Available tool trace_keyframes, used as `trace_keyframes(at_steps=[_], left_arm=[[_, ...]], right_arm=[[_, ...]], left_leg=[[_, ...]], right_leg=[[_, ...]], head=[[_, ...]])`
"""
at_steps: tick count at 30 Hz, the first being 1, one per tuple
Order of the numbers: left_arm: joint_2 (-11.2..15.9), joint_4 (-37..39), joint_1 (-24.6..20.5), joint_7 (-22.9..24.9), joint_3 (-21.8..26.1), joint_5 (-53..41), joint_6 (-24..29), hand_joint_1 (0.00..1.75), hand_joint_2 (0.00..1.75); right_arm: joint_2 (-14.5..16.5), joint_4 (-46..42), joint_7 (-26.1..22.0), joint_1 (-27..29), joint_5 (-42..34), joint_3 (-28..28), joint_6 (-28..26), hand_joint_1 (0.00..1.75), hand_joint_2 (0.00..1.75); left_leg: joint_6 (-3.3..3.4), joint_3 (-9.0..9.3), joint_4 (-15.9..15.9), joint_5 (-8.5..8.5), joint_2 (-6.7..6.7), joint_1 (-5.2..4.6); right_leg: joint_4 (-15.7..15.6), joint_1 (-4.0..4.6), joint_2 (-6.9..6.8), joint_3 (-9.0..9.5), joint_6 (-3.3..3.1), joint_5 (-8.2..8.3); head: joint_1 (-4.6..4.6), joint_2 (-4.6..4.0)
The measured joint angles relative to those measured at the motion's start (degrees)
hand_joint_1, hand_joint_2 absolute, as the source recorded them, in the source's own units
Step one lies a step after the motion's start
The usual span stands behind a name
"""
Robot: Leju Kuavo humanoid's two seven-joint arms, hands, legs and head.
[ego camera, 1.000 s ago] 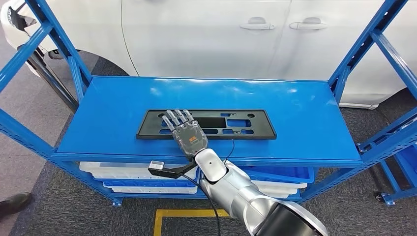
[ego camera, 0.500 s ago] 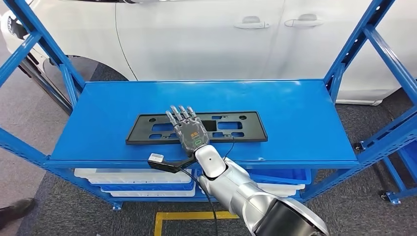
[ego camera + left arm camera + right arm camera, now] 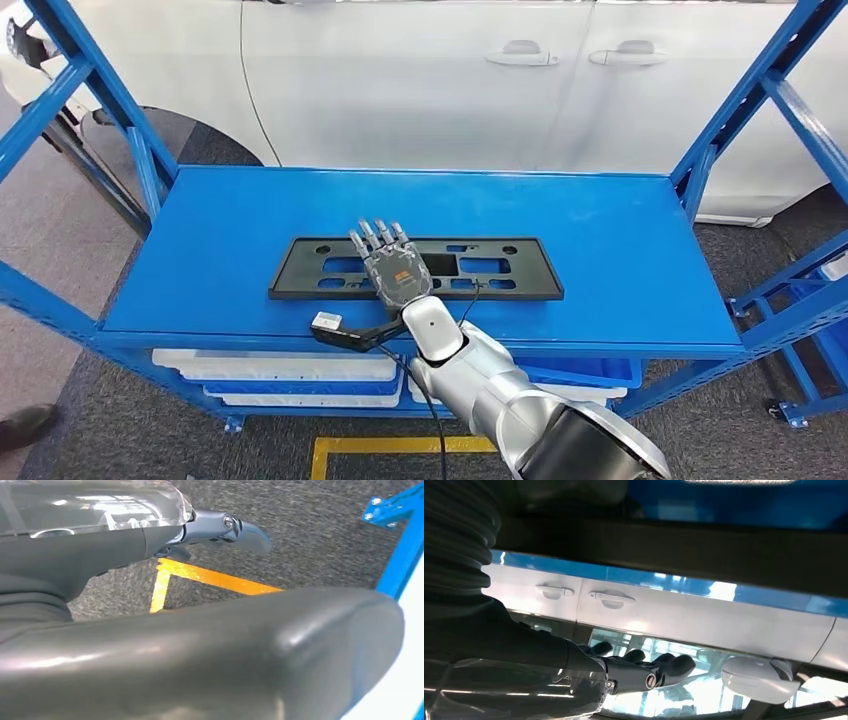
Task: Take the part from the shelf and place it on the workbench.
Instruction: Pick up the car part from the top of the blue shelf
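The right hand [image 3: 391, 266] reaches out flat over the blue shelf [image 3: 620, 250], palm down, fingers straight and slightly spread, lying on the near middle of the black part [image 3: 500, 270]; it grips nothing, only resting on top of it. In the right wrist view the same hand [image 3: 644, 672] shows its fingers extended side by side. To the left of the hand, the long, flat black frame with cut-out slots runs along the shelf top toward a blue upright post [image 3: 140, 165], and a dark shoe [image 3: 25, 425] of a person shows on the floor far out on that side. Under the wrist, a yellow floor marking [image 3: 380, 445] lies on the grey carpet. To the right, the rest of the part stretches on. Beyond the fingers stands a white car [image 3: 420, 80]. The left hand [image 3: 220, 530] hangs above the carpet; its fingers are open.
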Motion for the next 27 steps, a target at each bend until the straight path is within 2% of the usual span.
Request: trace_keyframes(at_steps=[2, 3, 4, 5, 6, 8, 9, 11, 13, 14, 15, 17, 18, 19, 20, 22, 23, 24, 27], left_arm=[[0.0, 0.0, -0.1, 0.0, 0.0, 0.0, 0.0, 0.00, 0.00], [0.0, 0.0, -0.1, 0.0, 0.0, 0.0, 0.1, 0.00, 0.00], [0.0, 0.0, -0.1, 0.0, 0.0, 0.0, 0.1, 0.00, 0.00], [0.0, 0.0, -0.1, 0.1, 0.0, 0.0, 0.1, 0.00, 0.00], [0.0, 0.0, -0.1, 0.1, -0.1, 0.0, 0.0, 0.00, 0.00], [0.0, 0.0, -0.1, 0.1, -0.1, 0.0, 0.0, 0.00, 0.00], [0.0, 0.0, -0.2, 0.1, -0.1, 0.0, 0.0, 0.00, 0.00], [0.0, 0.0, -0.2, 0.1, -0.1, 0.0, 0.0, 0.00, 0.00], [0.1, 0.0, -0.2, 0.1, -0.1, 0.1, 0.0, 0.00, 0.00], [0.1, 0.0, -0.2, 0.1, -0.1, 0.1, 0.0, 0.00, 0.00], [0.1, 0.0, -0.2, 0.1, -0.1, 0.2, 0.0, 0.00, 0.00], [0.1, 0.0, -0.1, 0.0, -0.2, 0.4, 0.0, 0.00, 0.00], [0.1, 0.0, 0.0, -0.1, -0.2, 0.6, 0.0, 0.00, 0.00], [0.1, 0.0, 0.1, -0.3, -0.2, 0.7, 0.0, 0.00, 0.00], [0.1, 0.0, 0.2, -0.5, -0.1, 0.9, -0.1, 0.00, 0.00], [0.2, 0.0, 0.2, -0.8, -0.1, 1.0, -0.3, 0.00, 0.00], [0.2, 0.0, 0.2, -0.9, -0.1, 1.0, -0.4, 0.00, 0.00], [0.2, 0.0, 0.2, -1.0, -0.1, 1.0, -0.5, 0.00, 0.00], [0.2, 0.0, 0.3, -1.8, -0.2, 1.0, -0.9, 0.00, 0.00]], right_arm=[[-0.2, 0.2, 0.0, 0.1, 0.0, 0.0, 0.6, 1.75, 1.75], [-0.4, 0.3, 0.0, 0.2, 0.0, 0.0, 0.7, 1.75, 1.75], [-0.5, 0.4, 0.0, 0.2, 0.0, 0.0, 0.8, 1.75, 1.75], [-0.5, 0.4, 0.0, 0.2, 0.0, 0.0, 0.9, 1.75, 1.75], [-0.6, 0.4, 0.0, 0.2, 0.0, 0.0, 0.9, 1.75, 1.75], [-0.6, 0.5, 0.0, 0.0, 0.0, 0.0, 1.0, 1.75, 1.75], [-0.6, 0.5, 0.0, 0.0, 0.0, 0.0, 1.1, 1.75, 1.75], [-0.6, 0.5, 0.0, -0.1, 0.0, 0.0, 1.4, 1.75, 1.75], [-0.6, 0.5, 0.0, -0.4, -0.2, 0.0, 1.9, 1.75, 1.75], [-0.6, 0.5, 0.0, -0.5, -0.2, 0.0, 2.2, 1.75, 1.75], [-0.6, 0.5, 0.0, -0.6, -0.2, 0.0, 2.5, 1.75, 1.75], [-0.5, 0.5, -0.1, -0.5, -0.2, 0.0, 2.8, 1.75, 1.75], [-0.5, 0.5, -0.2, -0.4, -0.2, 0.0, 2.9, 1.75, 1.75], [-0.5, 0.5, -0.2, -0.4, -0.1, 0.0, 3.0, 1.75, 1.75], [-0.4, 0.5, -0.2, -0.4, 0.0, -0.1, 3.1, 1.75, 1.75], [-0.2, 0.5, -0.2, -0.5, 0.0, -0.1, 3.2, 1.75, 1.75], [-0.2, 0.5, -0.2, -0.6, 0.0, -0.1, 3.2, 1.75, 1.75], [-0.1, 0.5, -0.2, -0.6, 0.0, -0.1, 3.2, 1.75, 1.75], [-0.1, 0.4, -0.1, -0.7, 0.0, -0.3, 3.1, 1.75, 1.75]], left_leg=[[0.25, 0.02, 0.0, -0.14, 0.05, -0.05], [0.28, 0.07, 0.1, -0.22, 0.03, -0.07], [0.25, 0.17, 0.1, -0.30, 0.00, -0.07], [0.17, 0.35, 0.2, -0.44, -0.06, -0.08], [0.05, 0.57, 0.2, -0.60, -0.11, -0.08], [-0.38, 0.79, 0.4, -0.95, -0.18, -0.29], [-0.64, 0.78, 0.5, -1.06, -0.20, -0.38], [-1.27, 0.82, 0.4, -1.12, -0.20, -0.39], [-1.91, 0.71, 1.0, -1.82, -0.16, -0.28], [-2.20, 0.04, 2.7, -2.92, -0.15, -0.24], [-2.47, -1.36, 5.8, -4.62, -0.13, -0.16], [-2.87, -5.15, 13.7, -8.04, -0.13, -0.05], [-2.98, -6.58, 16.5, -8.70, -0.13, -0.02], [-3.00, -6.96, 17.0, -8.16, -0.13, -0.01], [-2.94, -6.21, 15.1, -6.56, -0.12, -0.01], [-2.59, -2.40, 7.1, -2.41, -0.10, -0.05], [-2.28, -0.66, 3.4, -1.16, -0.13, -0.15], [-1.97, 0.39, 1.2, -0.65, -0.16, -0.27], [-0.99, 0.73, 0.2, -0.70, -0.18, -0.41]], right_leg=[[8.2, -0.17, -0.04, -4.40, 0.23, -3.09], [10.5, -0.23, -0.05, -5.83, 0.28, -3.26], [10.3, -0.27, -0.07, -6.10, 0.26, -2.20], [7.6, -0.29, -0.10, -5.11, 0.13, -0.09], [3.4, -0.28, -0.12, -3.31, -0.10, 2.40], [-4.1, -0.10, -0.16, 0.02, -0.63, 5.47], [-5.8, 0.02, -0.15, 0.71, -0.84, 5.85], [-6.5, 0.15, -0.08, 0.88, -1.31, 5.81], [-6.9, -0.07, -0.11, 1.16, -1.93, 5.97], [-7.1, -0.24, -0.16, 1.32, -2.20, 6.04], [-7.2, -0.34, -0.21, 1.43, -2.38, 6.07], [-7.2, -0.27, -0.23, 1.45, -2.56, 6.01], [-7.1, -0.23, -0.22, 1.48, -2.58, 5.98], [-7.1, -0.22, -0.20, 1.54, -2.59, 5.95], [-7.1, -0.22, -0.17, 1.67, -2.56, 5.89], [-7.1, -0.16, -0.14, 2.02, -2.33, 5.68], [-7.0, -0.05, -0.11, 2.09, -2.11, 5.57], [-7.0, 0.05, -0.09, 2.07, -1.84, 5.52], [-6.9, 0.08, -0.08, 1.87, -0.95, 5.45]], head=[[0.07, 0.00], [0.07, 0.00], [0.07, 0.00], [0.08, 0.00], [0.08, 0.00], [0.04, 0.00], [0.03, 0.00], [0.02, 0.00], [0.00, 0.00], [-0.03, 0.00], [-0.05, 0.00], [-0.06, 0.00], [-0.05, 0.00], [-0.06, 0.00], [-0.07, 0.00], [-0.06, 0.00], [-0.05, 0.00], [-0.02, 0.00], [0.02, 0.00]])
